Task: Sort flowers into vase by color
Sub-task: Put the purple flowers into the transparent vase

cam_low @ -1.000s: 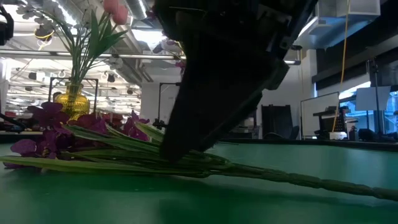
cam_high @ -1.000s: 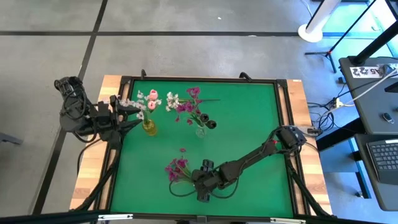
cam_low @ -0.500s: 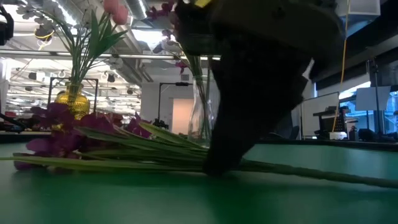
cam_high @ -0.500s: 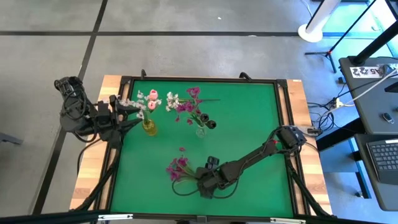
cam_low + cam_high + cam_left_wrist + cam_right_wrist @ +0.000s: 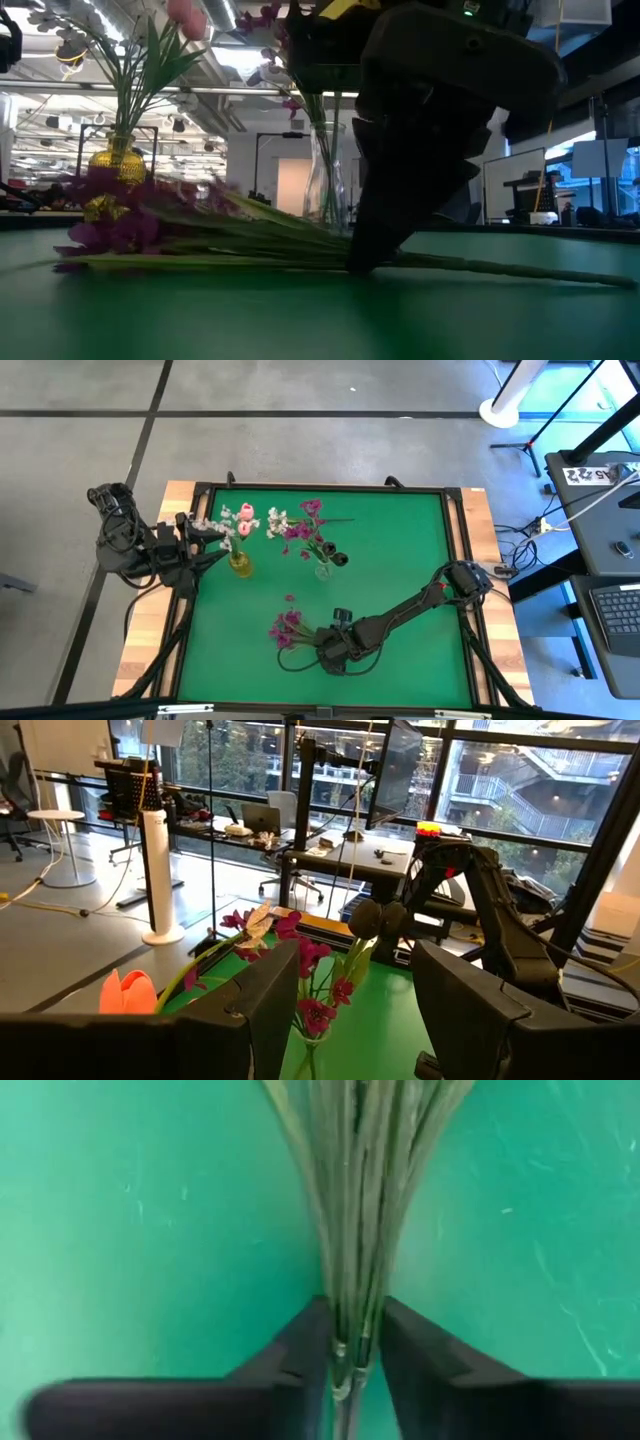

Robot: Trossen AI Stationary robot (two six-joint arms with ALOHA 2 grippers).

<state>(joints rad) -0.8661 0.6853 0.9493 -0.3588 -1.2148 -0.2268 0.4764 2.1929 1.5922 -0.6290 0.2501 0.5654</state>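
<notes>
A bundle of magenta-purple flowers (image 5: 285,628) lies on the green table near the front, heads (image 5: 110,215) toward the left edge, its long stems (image 5: 250,243) flat on the mat. My right gripper (image 5: 328,650) stands over the stems and is shut on them (image 5: 350,1342). A yellow vase (image 5: 240,565) holds white and pink flowers. A clear vase (image 5: 322,570) holds magenta ones. My left gripper (image 5: 355,1020) waits open at the table's left edge, beside the yellow vase, holding nothing. My right gripper pinches the bunched green stems (image 5: 350,1320) between its two fingers (image 5: 300,1365), partway along their length, behind the heads. The fingers come from above, pointing down, one on each side of the bundle. The stems and heads lie on the table, and a thin stem end (image 5: 520,268) trails out behind the gripper.
The yellow vase stands in the far-left part of the mat, the clear one near the far middle. A raised black frame (image 5: 330,488) rims the green mat. A small magenta flower of the bundle sticks out from the other heads. Bare mat stretches across the right half (image 5: 420,550).
My right gripper has moved a short way along the lying stems and settled lower on them. The bundle's flower heads have slid a little across the mat toward the gripper and still rest on the table.
</notes>
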